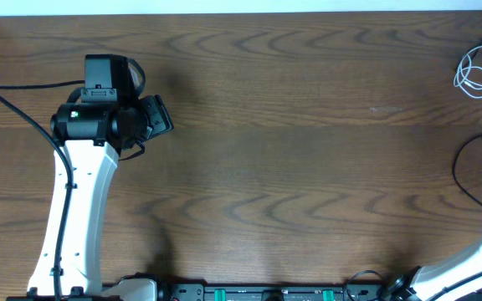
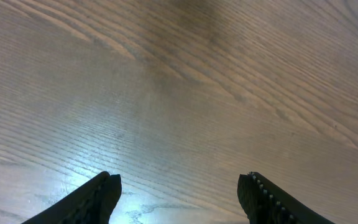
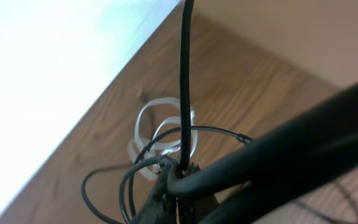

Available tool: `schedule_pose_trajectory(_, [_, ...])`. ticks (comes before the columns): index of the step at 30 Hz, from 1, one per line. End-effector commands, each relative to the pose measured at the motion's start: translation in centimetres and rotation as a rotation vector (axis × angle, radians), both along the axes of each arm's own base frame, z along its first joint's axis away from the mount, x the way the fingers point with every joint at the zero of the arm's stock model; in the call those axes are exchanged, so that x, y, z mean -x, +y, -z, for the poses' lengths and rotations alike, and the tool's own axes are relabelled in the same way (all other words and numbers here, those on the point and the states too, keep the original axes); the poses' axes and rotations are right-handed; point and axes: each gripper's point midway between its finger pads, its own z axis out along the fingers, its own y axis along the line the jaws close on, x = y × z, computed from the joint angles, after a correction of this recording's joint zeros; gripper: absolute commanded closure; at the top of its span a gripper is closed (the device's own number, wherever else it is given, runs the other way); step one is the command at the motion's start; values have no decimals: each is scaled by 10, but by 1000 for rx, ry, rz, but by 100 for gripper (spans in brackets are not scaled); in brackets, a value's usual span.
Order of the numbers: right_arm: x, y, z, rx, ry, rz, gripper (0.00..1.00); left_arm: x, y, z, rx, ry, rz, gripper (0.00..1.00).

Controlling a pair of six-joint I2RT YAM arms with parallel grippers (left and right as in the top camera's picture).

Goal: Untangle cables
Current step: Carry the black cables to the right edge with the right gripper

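I see the desk (image 1: 291, 142) with my left claw (image 2: 179, 190) spread over bare wood on its left side. By the right edge, my right claw (image 3: 178, 173) is pinching the black cable (image 3: 184, 93), which rises straight from it. The white cable (image 1: 478, 71) lies coiled in the far right corner, just beyond the black loops.
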Motion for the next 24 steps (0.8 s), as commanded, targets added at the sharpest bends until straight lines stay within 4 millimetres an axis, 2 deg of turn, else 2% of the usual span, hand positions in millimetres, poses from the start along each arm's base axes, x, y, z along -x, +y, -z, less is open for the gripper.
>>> schedule_pose_trajectory(1, [4,-19,-2,-31,-60,30,99,2,2,5,-12,11,8,34])
schedule_pose_trajectory(5, [-5,-32,7,-16,-71,19,99,1,2,4,-12,8,9,34])
schedule_pose_trajectory(9, [-19,-36,33,4,-18,-15,99,1,2,4,-12,9,9,34])
schedule_pose_trajectory(10, [-21,-38,42,4,2,-5,93,1,2,4,-12,9,9,34])
schedule_pose_trajectory(11, [-23,-39,50,0,19,-1,64,1,2,4,-12,9,9,34])
schedule_pose_trajectory(12, [-25,-39,58,-9,31,-3,29,1,2,4,-12,9,9,34])
schedule_pose_trajectory(13, [-27,-38,64,-17,39,-5,1,1,2,4,-12,9,9,34])
schedule_pose_trajectory(15, [-27,-36,71,-32,52,-10,1,2,2,4,-12,9,9,34])
schedule_pose_trajectory(19, [-29,-32,71,-47,45,-25,1,1,2,4,-12,9,9,34])
schedule_pose_trajectory(24, [-36,-12,69,-123,2,-111,1,2,2,4,-12,9,9,34])
